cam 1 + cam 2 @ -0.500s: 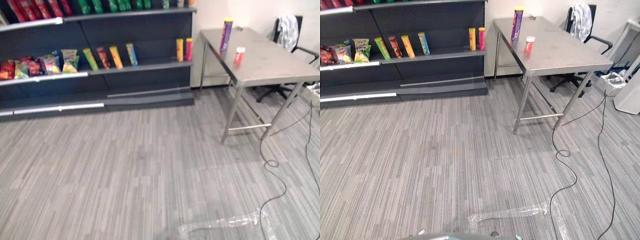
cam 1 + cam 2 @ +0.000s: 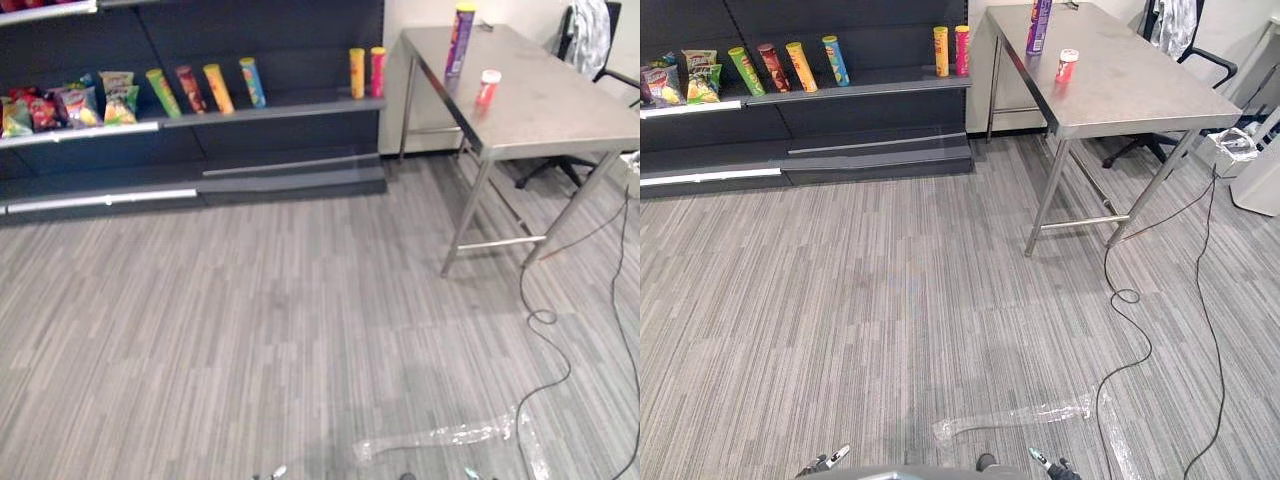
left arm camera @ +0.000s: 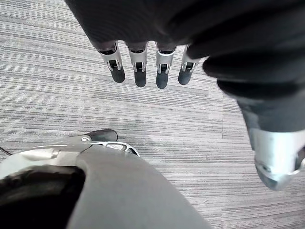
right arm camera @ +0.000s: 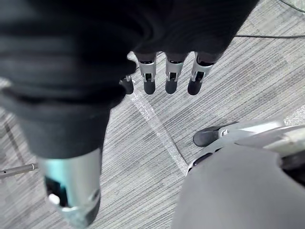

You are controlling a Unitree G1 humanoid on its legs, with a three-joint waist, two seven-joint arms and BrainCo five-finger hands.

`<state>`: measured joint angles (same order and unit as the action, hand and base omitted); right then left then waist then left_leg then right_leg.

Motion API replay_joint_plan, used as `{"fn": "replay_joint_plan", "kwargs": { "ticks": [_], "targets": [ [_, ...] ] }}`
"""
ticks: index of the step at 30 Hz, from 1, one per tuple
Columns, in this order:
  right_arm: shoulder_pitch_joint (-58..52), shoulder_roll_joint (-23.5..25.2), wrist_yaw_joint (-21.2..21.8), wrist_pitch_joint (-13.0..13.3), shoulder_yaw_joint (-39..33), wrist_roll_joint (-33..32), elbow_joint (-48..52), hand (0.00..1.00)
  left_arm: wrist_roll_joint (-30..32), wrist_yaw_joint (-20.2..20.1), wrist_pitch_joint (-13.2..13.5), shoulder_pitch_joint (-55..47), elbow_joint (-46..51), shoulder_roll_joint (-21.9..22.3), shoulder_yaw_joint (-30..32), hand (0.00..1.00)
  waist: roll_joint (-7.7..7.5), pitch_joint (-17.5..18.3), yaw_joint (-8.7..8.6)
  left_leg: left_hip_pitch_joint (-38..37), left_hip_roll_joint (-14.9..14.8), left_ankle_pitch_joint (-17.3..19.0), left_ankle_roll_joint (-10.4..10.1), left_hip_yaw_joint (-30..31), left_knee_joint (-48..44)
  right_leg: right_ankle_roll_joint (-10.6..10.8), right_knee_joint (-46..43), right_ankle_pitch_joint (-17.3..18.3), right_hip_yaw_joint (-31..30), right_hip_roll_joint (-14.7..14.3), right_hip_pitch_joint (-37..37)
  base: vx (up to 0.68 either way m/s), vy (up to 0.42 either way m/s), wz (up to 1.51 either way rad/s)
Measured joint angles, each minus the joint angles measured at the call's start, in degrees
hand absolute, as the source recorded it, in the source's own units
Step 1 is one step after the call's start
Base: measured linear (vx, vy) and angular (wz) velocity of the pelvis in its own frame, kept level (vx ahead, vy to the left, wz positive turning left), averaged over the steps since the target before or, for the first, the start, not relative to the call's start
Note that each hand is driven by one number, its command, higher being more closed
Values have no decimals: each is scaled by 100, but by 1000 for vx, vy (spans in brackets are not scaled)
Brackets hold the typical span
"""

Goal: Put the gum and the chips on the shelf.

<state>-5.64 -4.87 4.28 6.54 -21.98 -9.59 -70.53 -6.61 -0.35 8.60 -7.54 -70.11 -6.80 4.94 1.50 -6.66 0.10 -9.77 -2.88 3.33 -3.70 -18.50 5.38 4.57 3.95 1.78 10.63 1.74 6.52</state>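
only your view has dipped since the earlier frame; nothing on the table has shifted. chips, a tall purple tube, stands at 1 o'clock, with gum, a small red tub, just beside it. both look light, stiff and smooth, so take each round its middle. left hand and right hand hang relaxed, empty. shelf at 11 o'clock has a gap between its tubes; mind the table's corner.

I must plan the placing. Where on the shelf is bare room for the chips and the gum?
The shelf board is bare between the blue tube and the yellow tube. Left of the blue tube, other leaning tubes and snack bags crowd the row.
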Motion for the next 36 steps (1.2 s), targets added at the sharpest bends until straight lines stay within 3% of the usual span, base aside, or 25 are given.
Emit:
{"fn": "replay_joint_plan", "kwargs": {
  "ticks": [16, 24, 29, 31, 32, 33, 34, 36],
  "targets": [
    [-22, 2, -2, 9, 66, -222, 35, 0, -5, -11, 6, 22, -39, 2, -6, 0, -12, -64, 7, -32, -83, 27, 19, -151, 39, -180, 200, -121, -60, -116, 63, -46, -43, -3],
    [-9, -54, -9, 161, 276, -225, 41, 0, -30, 6, 13, 55, -42, -12, -16, 0, -17, -69, 9, 11, -103, 27, 17, -166, 9, -180, 123, -119, -87, -134, -23, 5, -30, -3],
    [115, -69, -6, 160, 261, -425, 44, 0, -236, 11, 17, 104, -29, -24, 2, 0, -45, -200, 12, 154, -122, 1, -4, -255, -20, -300, -752, 287, -111, -67, -568, -41, -21, -4],
    [116, 23, 0, 164, 264, -449, 39, 0, -560, 5, 32, 123, 17, -96, 125, 0, -246, -365, -4, 607, -179, 311, -222, -257, -1112, -327, -1403, 756, -51, 173, -812, -67, -71, 28],
    [101, 50, -2, 164, 264, -454, 34, 0, -646, 5, 41, 126, 31, -110, 170, 0, -303, -398, -1, 839, -234, 386, -250, -254, -1625, -370, -1515, 855, -19, 239, -843, -82, -105, 43],
    [61, 75, 3, 164, 276, -467, 8, 0, -832, 1, 85, 125, 72, -138, 176, 0, -386, -462, 4, 1339, -389, 409, -249, -251, -2707, -397, -1626, 935, 43, 323, -827, -68, -128, 33],
    [23, 69, 3, 165, 274, -495, 9, 0, -909, 2, 91, 131, 90, -122, 177, 0, -387, -490, 11, 1585, -503, 399, -250, -218, -3217, -402, -1648, 957, 88, 328, -805, -14, -77, 36],
    [-10, 11, -5, 166, 278, -632, 12, 0, -1251, -7, 82, 155, 101, -54, 182, 0, -233, -643, 27, 2221, -806, 533, -275, 59, -4584, -428, -1843, 1147, 166, 297, -609, 35, 13, 24]
  ]
}}
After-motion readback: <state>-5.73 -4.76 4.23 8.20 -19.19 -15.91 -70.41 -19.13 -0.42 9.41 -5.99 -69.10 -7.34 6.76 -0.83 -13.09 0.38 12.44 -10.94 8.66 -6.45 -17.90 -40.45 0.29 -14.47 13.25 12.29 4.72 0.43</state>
